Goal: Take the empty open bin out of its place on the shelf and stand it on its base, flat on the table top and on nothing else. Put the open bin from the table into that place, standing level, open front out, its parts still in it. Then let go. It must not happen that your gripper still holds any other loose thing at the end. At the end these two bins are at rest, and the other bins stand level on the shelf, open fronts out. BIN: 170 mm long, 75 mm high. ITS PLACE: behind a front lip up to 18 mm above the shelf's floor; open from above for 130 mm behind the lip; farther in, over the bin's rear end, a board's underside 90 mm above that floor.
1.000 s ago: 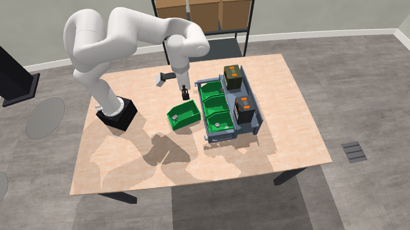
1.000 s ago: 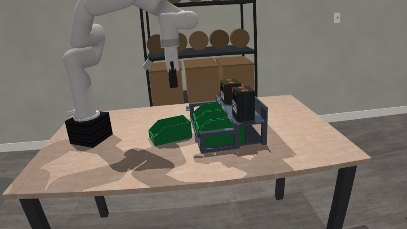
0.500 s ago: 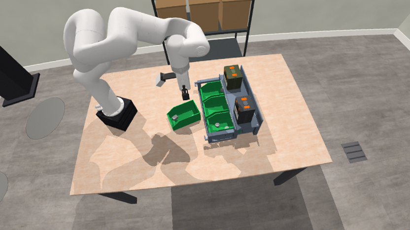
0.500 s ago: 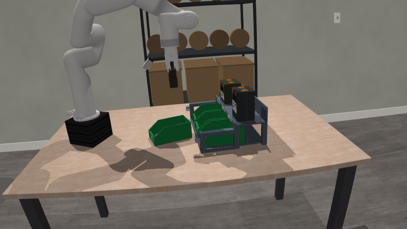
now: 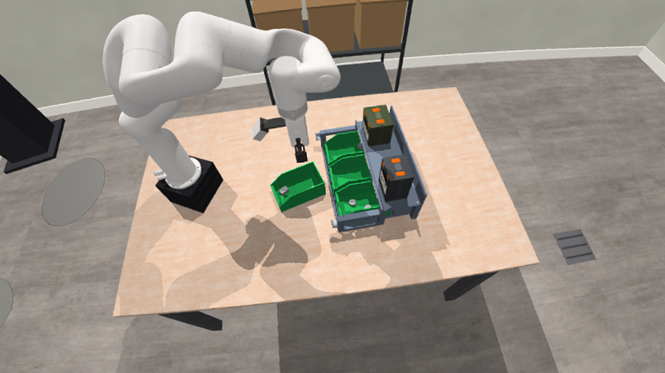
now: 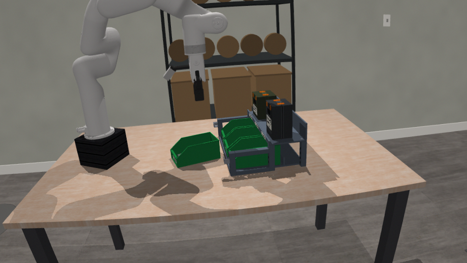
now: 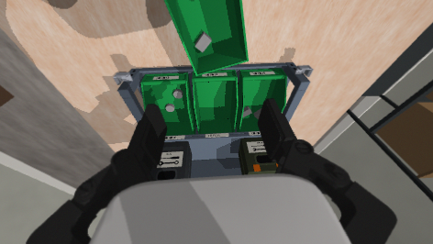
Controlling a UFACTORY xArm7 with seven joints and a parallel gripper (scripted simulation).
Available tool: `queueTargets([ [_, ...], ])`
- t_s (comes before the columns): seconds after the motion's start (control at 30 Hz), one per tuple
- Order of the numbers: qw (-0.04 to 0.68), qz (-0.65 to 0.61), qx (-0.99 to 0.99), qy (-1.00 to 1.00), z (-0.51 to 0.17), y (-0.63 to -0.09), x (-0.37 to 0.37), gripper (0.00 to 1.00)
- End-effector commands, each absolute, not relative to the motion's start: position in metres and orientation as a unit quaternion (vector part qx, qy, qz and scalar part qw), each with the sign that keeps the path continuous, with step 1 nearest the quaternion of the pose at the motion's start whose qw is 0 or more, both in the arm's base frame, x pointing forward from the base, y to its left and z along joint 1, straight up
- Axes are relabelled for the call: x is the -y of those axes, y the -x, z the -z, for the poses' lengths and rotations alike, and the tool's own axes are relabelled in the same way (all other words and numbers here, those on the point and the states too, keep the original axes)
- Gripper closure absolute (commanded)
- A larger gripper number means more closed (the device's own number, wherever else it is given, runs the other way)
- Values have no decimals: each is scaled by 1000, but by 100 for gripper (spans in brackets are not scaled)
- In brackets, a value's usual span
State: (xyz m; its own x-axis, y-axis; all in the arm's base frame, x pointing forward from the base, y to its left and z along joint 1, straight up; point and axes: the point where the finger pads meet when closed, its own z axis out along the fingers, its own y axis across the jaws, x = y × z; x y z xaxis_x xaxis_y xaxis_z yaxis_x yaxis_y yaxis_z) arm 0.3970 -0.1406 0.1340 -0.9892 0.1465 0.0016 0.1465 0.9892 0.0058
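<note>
A grey shelf [image 5: 373, 156] [image 6: 302, 130] [image 7: 294, 87] holds three green bins side by side, open fronts out. The middle bin [image 5: 350, 171] [image 6: 243, 131] [image 7: 215, 102] is empty. The near bin [image 5: 358, 200] [image 7: 171, 98] and the far bin [image 5: 344, 145] [image 7: 258, 98] hold small grey parts. A fourth green bin [image 5: 300, 183] [image 6: 200, 151] [image 7: 212, 32] with a grey part stands on the table just in front of the shelf. My gripper [image 5: 300, 153] [image 6: 198, 94] [image 7: 212, 113] is open and empty. It hangs high above the table, beside that bin's rear and left of the shelf's far end.
Two dark boxes with orange marks [image 5: 378, 123] [image 5: 397, 177] [image 6: 279, 117] stand on the shelf's upper board behind the bins. The arm's black base [image 5: 190, 188] [image 6: 101, 148] sits at the table's left. A tall black rack with cardboard boxes [image 6: 228, 88] stands behind the table.
</note>
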Motion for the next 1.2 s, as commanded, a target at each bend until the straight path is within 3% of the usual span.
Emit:
queueTargets([
  [0.0,-1,2,997,73,-135,-398,141,0],
  [0.93,-1,2,997,73,-135,-398,141,0],
  [0.97,-1,2,997,73,-135,-398,141,100],
  [1.17,-1,2,997,73,-135,-398,141,100],
])
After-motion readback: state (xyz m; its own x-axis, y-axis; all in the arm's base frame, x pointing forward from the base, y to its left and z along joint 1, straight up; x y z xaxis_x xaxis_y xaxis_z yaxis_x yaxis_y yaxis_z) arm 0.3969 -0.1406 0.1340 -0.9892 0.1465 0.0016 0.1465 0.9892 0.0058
